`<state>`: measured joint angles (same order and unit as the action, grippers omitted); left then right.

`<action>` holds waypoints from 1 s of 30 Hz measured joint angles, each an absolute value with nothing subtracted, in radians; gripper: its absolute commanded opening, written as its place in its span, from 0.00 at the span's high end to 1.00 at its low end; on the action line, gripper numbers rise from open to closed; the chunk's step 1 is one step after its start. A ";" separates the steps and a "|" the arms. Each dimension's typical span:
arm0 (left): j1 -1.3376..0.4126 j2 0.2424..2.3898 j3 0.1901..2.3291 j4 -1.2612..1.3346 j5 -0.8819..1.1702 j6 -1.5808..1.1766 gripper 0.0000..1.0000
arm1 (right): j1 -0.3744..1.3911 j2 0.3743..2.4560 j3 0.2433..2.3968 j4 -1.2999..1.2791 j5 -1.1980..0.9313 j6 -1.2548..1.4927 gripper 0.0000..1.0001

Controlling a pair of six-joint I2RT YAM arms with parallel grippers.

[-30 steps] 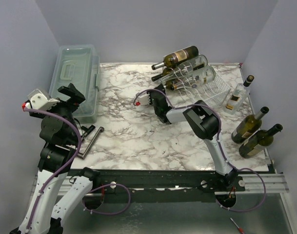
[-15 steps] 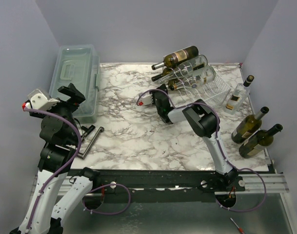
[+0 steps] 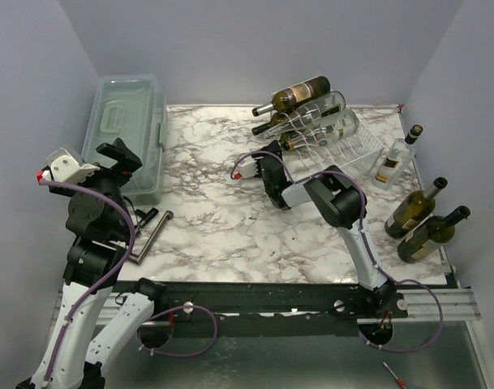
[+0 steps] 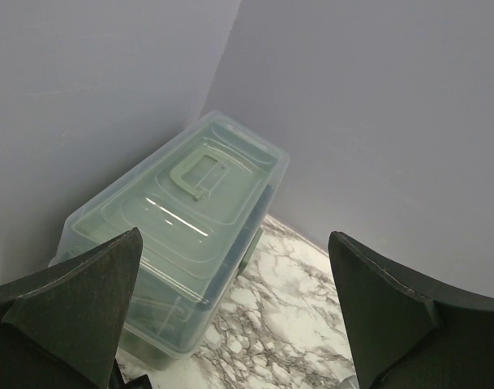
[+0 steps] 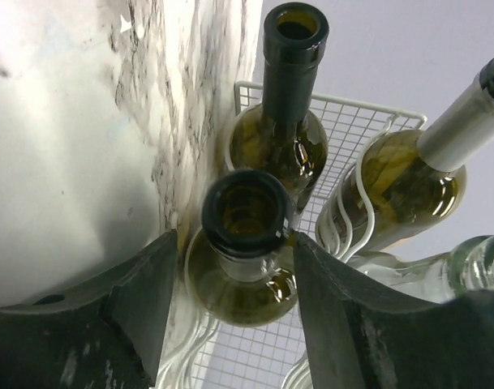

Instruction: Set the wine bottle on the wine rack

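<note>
Seating step, right wrist view: the wine bottle (image 5: pixel 240 267) lies in a channel of the wine rack (image 5: pixel 352 121), mouth toward the camera. I judge the placing all but done, at the point of letting go.
Grip, right wrist view: the right claw (image 5: pixel 234 239) stands parted on either side of the bottle's lip, its fingers (image 5: pixel 141 300) at 9 and 3 o'clock of it. A sliver of table (image 5: pixel 182 121) shows on the 9 o'clock side, so it looks unclamped.
Next move, judged: back straight out along the neck without nudging the lip or the neighbour (image 5: pixel 289 89) at 12 o'clock.
Count, right wrist view: four bottles in the rack.
Count, top view: the same four on one rack at the table's 1 o'clock, with the task bottle at the rack's 8 o'clock corner. There are also three loose bottles (image 3: pixel 415 209) at 3 o'clock and one lidded bin (image 3: pixel 125 121) at 10 o'clock.
Idle side, left wrist view: the left claw (image 4: pixel 238 324) is spread wide, holds nothing and faces the bin, well apart from the rack.
</note>
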<state>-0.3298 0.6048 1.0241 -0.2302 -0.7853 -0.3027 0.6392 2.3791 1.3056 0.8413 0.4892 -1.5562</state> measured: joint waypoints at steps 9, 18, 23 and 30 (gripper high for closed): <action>-0.329 0.597 1.024 -0.226 -0.776 -0.303 0.02 | 0.675 2.280 1.167 0.842 0.489 -1.488 0.18; -0.329 0.591 1.023 -0.226 -0.772 -0.303 0.02 | 0.767 2.180 1.037 0.856 0.510 -1.405 0.00; -0.329 0.591 1.022 -0.226 -0.769 -0.303 0.02 | 0.818 2.113 0.947 0.855 0.532 -1.365 0.00; -0.329 0.592 1.018 -0.225 -0.766 -0.303 0.01 | 0.929 1.969 0.853 0.814 0.629 -1.247 0.03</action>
